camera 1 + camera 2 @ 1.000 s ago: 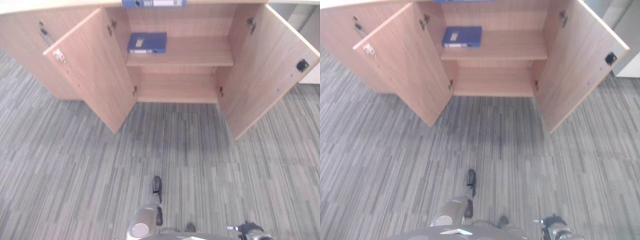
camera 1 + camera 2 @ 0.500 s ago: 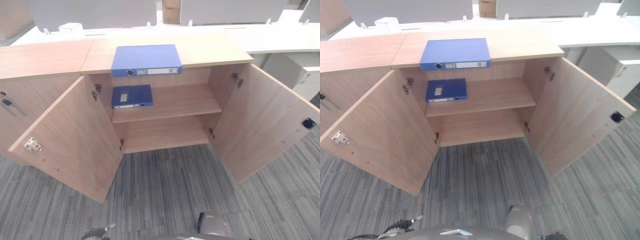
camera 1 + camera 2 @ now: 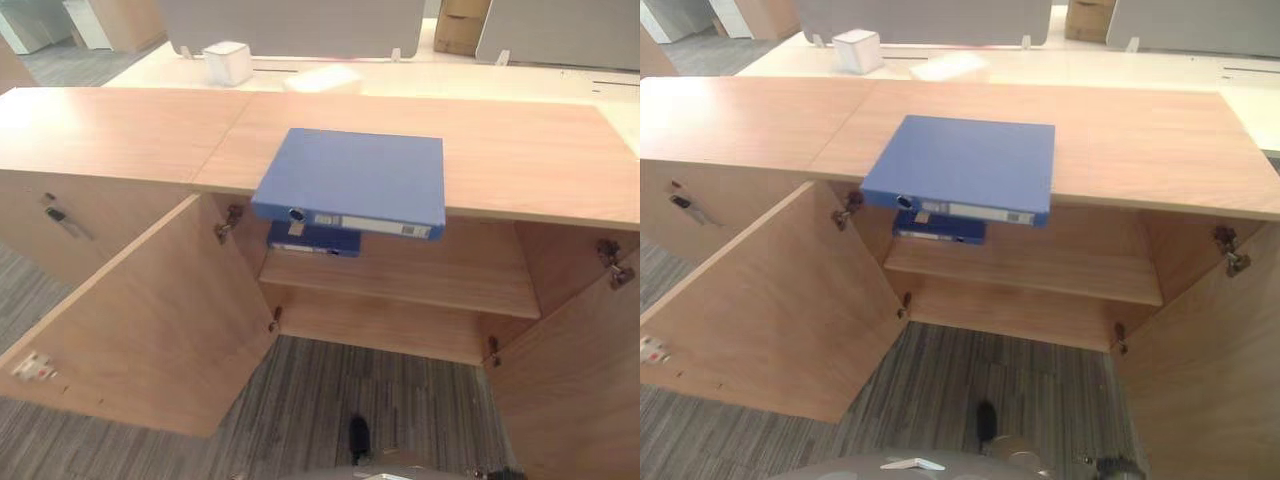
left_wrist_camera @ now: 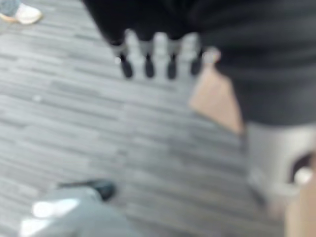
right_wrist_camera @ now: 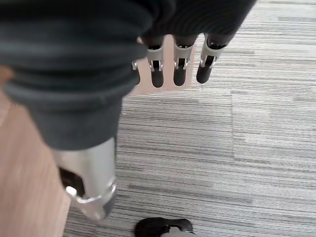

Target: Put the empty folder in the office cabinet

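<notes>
A blue folder lies flat on top of the wooden cabinet, its spine jutting over the front edge above the open compartment. A second blue folder lies on the cabinet's inner shelf, mostly hidden beneath the first. Both cabinet doors stand wide open, the left door and the right door. My left hand hangs over the carpet with straight fingers and holds nothing. My right hand also hangs low over the carpet, fingers straight and empty.
A closed cabinet section with a dark handle adjoins on the left. Behind the cabinet runs a white desk with a small white box and grey partition panels. Grey striped carpet covers the floor. A person's shoe shows nearby.
The camera has lifted and come closer, so the cabinet top and the upper folder now sit mid-view. The folders and doors have not moved.
</notes>
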### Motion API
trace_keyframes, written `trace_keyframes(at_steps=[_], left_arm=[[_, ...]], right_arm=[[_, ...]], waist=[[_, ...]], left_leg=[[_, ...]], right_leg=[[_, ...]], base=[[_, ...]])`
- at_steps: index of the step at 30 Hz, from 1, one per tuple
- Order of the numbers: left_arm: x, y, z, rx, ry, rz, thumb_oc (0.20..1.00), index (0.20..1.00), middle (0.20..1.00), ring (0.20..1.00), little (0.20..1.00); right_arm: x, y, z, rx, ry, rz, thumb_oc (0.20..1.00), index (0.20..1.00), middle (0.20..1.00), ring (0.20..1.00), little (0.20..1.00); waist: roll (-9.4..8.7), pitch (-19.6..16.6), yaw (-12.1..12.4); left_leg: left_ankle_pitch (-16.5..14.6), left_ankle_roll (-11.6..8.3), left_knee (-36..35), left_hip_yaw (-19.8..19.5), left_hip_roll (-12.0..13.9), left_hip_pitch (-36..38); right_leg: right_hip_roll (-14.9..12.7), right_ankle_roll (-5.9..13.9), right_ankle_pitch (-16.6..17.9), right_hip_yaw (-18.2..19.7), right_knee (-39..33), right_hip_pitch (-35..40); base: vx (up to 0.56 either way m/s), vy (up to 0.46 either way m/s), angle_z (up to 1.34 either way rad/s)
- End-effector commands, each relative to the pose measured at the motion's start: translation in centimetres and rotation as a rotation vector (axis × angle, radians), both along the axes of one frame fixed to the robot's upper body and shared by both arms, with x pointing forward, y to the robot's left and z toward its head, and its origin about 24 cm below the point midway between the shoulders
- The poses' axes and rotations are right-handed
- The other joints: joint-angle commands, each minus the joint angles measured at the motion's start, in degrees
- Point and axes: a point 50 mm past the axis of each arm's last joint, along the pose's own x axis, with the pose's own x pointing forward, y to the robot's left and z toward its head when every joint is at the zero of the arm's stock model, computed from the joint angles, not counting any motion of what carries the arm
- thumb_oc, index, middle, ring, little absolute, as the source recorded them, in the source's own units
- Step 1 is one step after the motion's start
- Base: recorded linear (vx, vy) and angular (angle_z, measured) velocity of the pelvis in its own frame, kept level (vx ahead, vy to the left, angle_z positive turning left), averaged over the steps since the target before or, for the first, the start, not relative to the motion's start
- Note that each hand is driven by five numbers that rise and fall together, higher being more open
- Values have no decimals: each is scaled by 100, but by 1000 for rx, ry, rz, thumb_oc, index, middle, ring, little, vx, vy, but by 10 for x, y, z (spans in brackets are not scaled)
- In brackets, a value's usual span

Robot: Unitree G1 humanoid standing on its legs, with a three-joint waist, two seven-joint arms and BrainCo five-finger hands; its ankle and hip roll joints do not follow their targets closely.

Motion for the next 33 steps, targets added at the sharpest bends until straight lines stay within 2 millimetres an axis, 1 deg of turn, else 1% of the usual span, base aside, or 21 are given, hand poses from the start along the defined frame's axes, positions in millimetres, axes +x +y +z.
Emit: trace_keyframes(at_steps=[1,3,6,7,10,15,20,27,31,33], left_arm=[[17,14,5,45,-36,-5,1000,1000,1000,1000,1000],[17,14,5,37,-38,8,1000,1000,1000,1000,1000],[17,14,5,36,-36,12,1000,1000,1000,1000,1000],[15,16,5,40,-30,15,1000,1000,1000,1000,1000],[10,18,4,45,-16,15,1000,1000,1000,1000,1000],[1,19,3,45,17,17,1000,1000,1000,1000,1000],[-6,16,1,38,41,14,1000,1000,1000,1000,1000],[-8,14,1,30,41,22,1000,1000,1000,1000,1000],[-1,13,2,28,24,12,1000,1000,1000,1000,1000],[2,14,2,31,13,8,1000,1000,1000,1000,1000]], right_arm=[[-19,-10,0,-41,56,-49,1000,1000,1000,1000,1000],[-15,-12,1,-45,39,-46,1000,1000,1000,1000,1000],[-15,-12,2,-47,41,-44,1000,1000,1000,1000,1000],[-18,-12,1,-46,54,-39,1000,1000,1000,1000,1000],[-22,-12,1,-45,72,-34,1000,1000,1000,1000,1000],[-29,-9,-1,-40,98,-26,1000,1000,1000,1000,1000],[-33,-7,-2,-39,113,-22,1000,1000,1000,1000,1000],[-36,-8,-2,-40,120,-25,1000,1000,1000,1000,1000],[-35,-7,-2,-39,117,-33,1000,1000,1000,1000,1000],[-32,-7,-2,-38,110,-37,1000,1000,1000,1000,1000]], waist=[[32,-87,-265],[68,-161,-275],[98,-185,-273],[134,-208,-262],[174,-236,-250],[214,-269,-241],[236,-301,-251],[206,-292,-263],[143,-224,-280],[112,-163,-291]], left_leg=[[513,-3,-634,6,127,-163],[606,-64,-601,9,209,-135],[645,-88,-585,8,246,-133],[678,-107,-574,21,274,-121],[781,-123,-573,22,294,-115],[796,-112,-635,1,272,-62],[725,-92,-701,39,242,-10],[635,-68,-770,112,200,32],[350,48,-848,171,102,-2],[276,102,-882,193,48,-47]], right_leg=[[-458,1129,-507,-268,180,-6],[-373,1071,-617,-274,160,81],[-339,1045,-688,-290,167,114],[-305,1014,-750,-306,172,157],[-284,990,-784,-321,140,222],[-273,968,-807,-310,113,290],[-268,974,-798,-270,51,370],[-307,1024,-713,-275,61,337],[-383,1095,-533,-230,152,99],[-429,1130,-442,-216,202,-37]], base=[[204,-131,-64],[183,-123,-46],[90,-58,-1],[85,-39,-4],[65,-23,-3],[28,0,-4],[-6,24,3],[-47,31,0],[-153,77,-4],[-184,90,-10]])
